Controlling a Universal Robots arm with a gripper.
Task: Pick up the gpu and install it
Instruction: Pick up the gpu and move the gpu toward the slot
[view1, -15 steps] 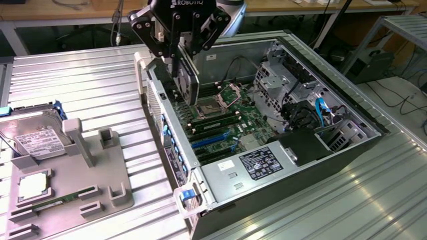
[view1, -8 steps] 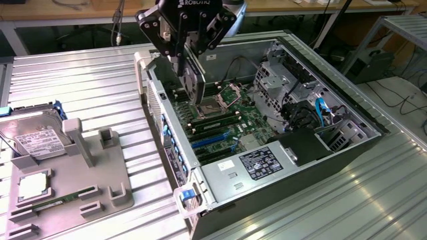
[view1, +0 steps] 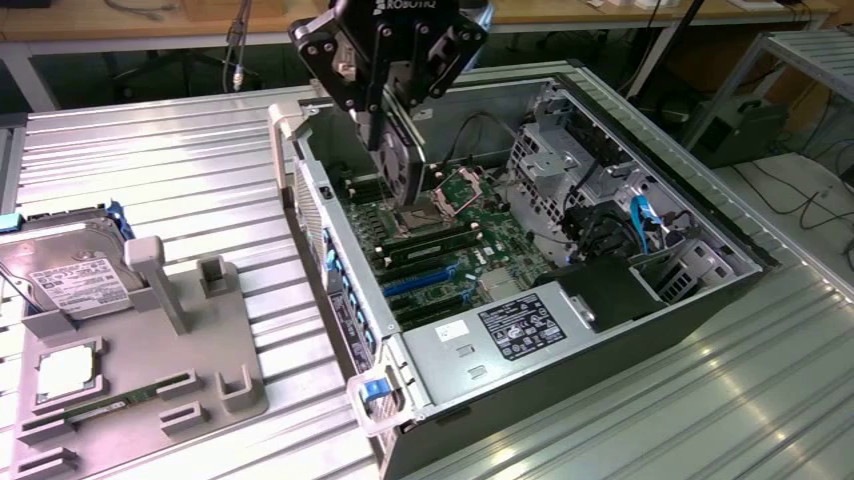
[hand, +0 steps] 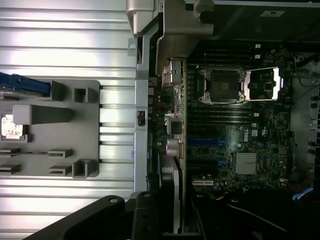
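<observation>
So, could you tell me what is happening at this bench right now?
The robot arm's gripper has its fingers shut on the thin dark grey-black expansion card, the gpu, held upright over the green motherboard inside the open dark computer case. It does not look seated in a slot yet.

Thin flat dark grey-black expansion card (view1: 398, 160), pale metal bracket at one end, upright on edge, pinched at top by black gripper (view1: 390, 115). Hangs over dark green motherboard (view1: 461, 250), by the CPU socket (view1: 416, 212).

Dark grey gpu (view1: 400, 160), green motherboard (view1: 494, 240), blue slots (view1: 424, 277), grey tray (view1: 200, 340)
</observation>
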